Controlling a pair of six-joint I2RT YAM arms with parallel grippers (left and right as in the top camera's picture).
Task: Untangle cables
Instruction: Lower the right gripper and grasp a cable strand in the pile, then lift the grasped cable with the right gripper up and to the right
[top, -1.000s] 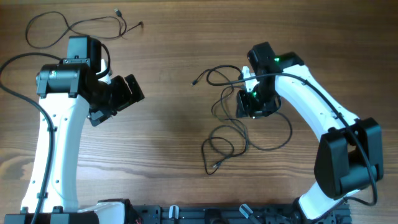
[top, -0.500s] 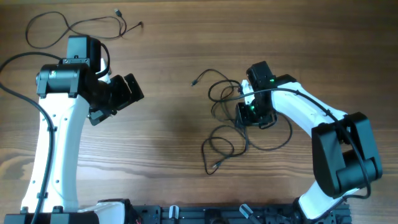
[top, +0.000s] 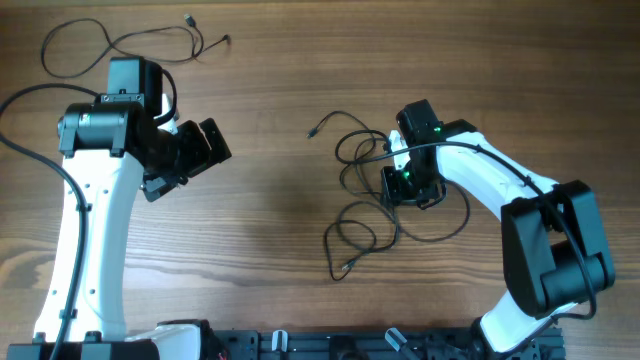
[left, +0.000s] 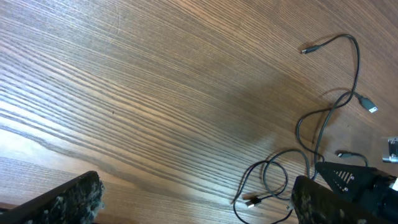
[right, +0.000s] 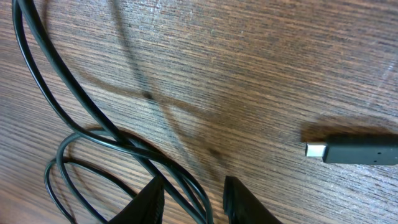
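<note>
One thin dark cable (top: 120, 40) lies apart as a loose wavy strand at the far left. The other cables (top: 362, 225) lie tangled right of centre, with plug ends showing (top: 313, 131) (top: 347, 266). My right gripper (top: 400, 185) is low over this tangle. In the right wrist view its jaws (right: 194, 200) are a little apart with two cable strands (right: 93, 134) running between them, and a silvery-tipped plug (right: 354, 150) lies to the right. My left gripper (top: 205, 145) is wide open and empty, left of the tangle. The left wrist view (left: 199, 202) shows the cable loops (left: 273, 180) at its right.
The wooden table (top: 270, 200) carries only the cables. The right arm's own thicker black cable (top: 500, 150) runs along its white link. The black base rail (top: 330, 345) lies along the front edge.
My right gripper has moved toward the front edge and down onto the tangle, and the upper loops shifted slightly. In the last half second it has barely moved. The left arm has stayed still.
</note>
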